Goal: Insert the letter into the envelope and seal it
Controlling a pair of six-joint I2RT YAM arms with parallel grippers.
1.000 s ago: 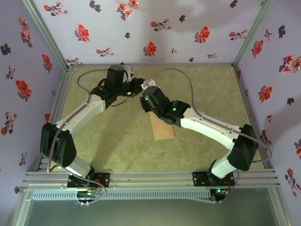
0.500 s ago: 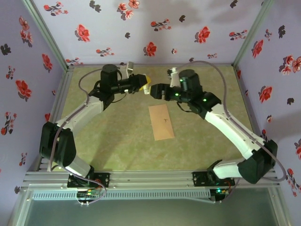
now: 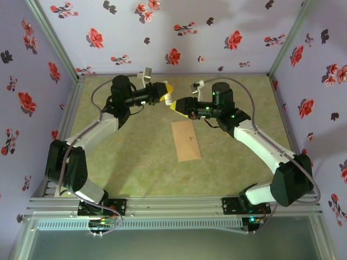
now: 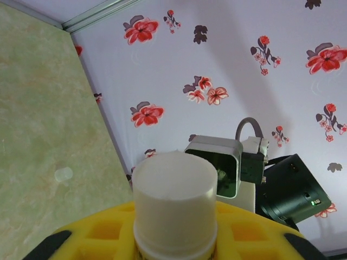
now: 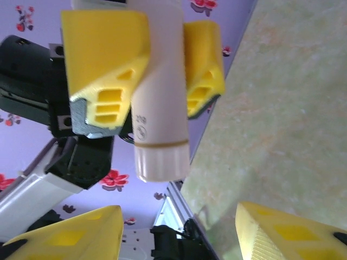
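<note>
Green tabletop (image 3: pixel 135 162) bears envelope (image 3: pixel 186 140); left claw (image 3: pixel 166 95) clamps white stick (image 5: pixel 160 108), right claw (image 3: pixel 178 105) gapes.

lab robot booth — floral walls (image 3: pixel 162 32), aluminium frame (image 3: pixel 173 206)

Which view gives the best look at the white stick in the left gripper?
Right wrist: the white stick appears side-on, clamped between the left gripper's yellow fingers. Left wrist shows its cap end-on; top external, a tiny speck.

Matt brown paper envelope (image 3: pixel 186 140); smooth, faintly glossy white plastic stick (image 5: pixel 160 108).
</note>
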